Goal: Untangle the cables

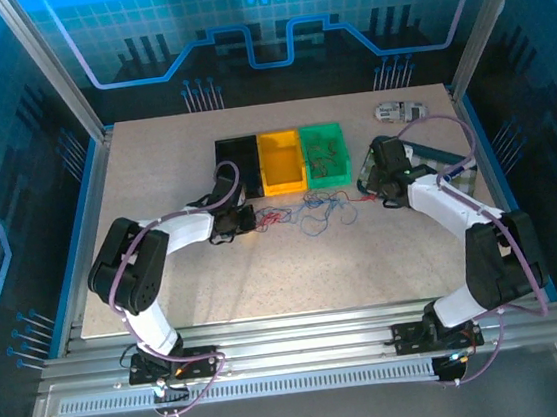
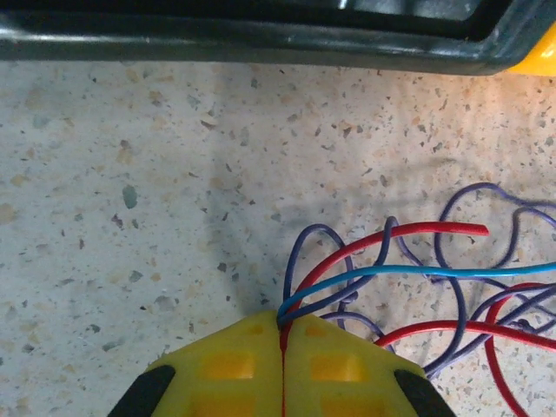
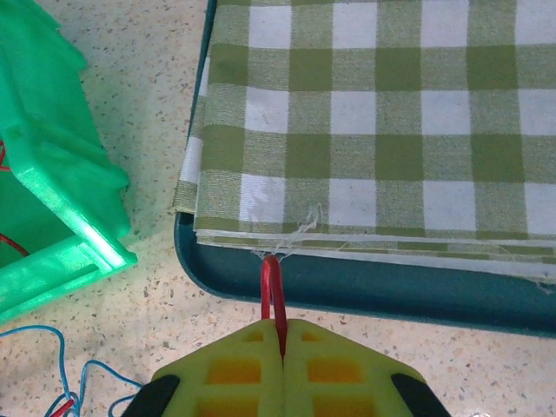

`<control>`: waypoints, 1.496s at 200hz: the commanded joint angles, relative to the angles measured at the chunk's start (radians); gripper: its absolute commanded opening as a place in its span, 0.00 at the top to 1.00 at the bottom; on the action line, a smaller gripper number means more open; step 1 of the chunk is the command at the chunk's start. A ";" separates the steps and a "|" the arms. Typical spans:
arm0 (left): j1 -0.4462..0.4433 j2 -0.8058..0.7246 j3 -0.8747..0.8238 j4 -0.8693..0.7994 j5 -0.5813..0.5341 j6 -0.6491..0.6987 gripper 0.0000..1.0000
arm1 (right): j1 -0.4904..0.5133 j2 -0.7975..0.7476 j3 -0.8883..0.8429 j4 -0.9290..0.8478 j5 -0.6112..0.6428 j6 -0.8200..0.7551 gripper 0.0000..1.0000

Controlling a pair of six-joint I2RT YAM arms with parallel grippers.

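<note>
red, blue and purple cables (image 1: 311, 210) lie in a loose clump on the speckled counter (image 1: 295, 267), at 6 o'clock from the yellow bin (image 1: 281, 161) and the green bin (image 1: 325, 153). the left pincer (image 2: 282, 330), at the clump's 9 o'clock, is clamped on a red, a blue and a purple strand together. the right pincer (image 3: 282, 334), at 3 o'clock, pinches a single red wire (image 3: 266, 282) that loops up towards the checked cloth (image 3: 373, 113) on its teal tray (image 3: 347, 287). the cables look light, limp and thin, apt to slip and drag their neighbours. taking one strand near a free end, like the red tip (image 2: 473, 230), would likely serve better than a bundle.
</note>
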 commanded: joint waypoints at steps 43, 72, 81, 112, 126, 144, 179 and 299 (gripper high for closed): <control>-0.010 -0.154 -0.055 0.007 0.209 0.119 0.39 | 0.009 0.004 0.009 0.136 -0.167 -0.111 1.00; -0.025 -0.300 -0.085 0.054 0.097 0.136 0.34 | 0.021 0.019 0.015 0.146 -0.200 -0.116 1.00; -0.033 -0.327 -0.086 0.082 0.099 0.167 0.34 | 0.025 0.023 0.017 0.147 -0.204 -0.119 1.00; -0.102 -0.220 0.079 0.029 0.162 0.273 0.28 | 0.036 0.042 0.022 0.159 -0.239 -0.124 1.00; -0.144 -0.122 0.168 0.013 0.179 0.321 0.26 | 0.036 0.049 0.028 0.161 -0.255 -0.122 1.00; -0.197 0.010 0.279 0.006 0.161 0.371 0.26 | 0.033 0.052 0.032 0.170 -0.280 -0.115 1.00; -0.248 0.235 0.479 -0.029 0.145 0.395 0.27 | 0.007 0.046 0.035 0.175 -0.354 -0.093 1.00; -0.260 0.445 0.584 -0.029 0.160 0.350 0.90 | -0.058 -0.002 0.037 0.160 -0.430 -0.111 1.00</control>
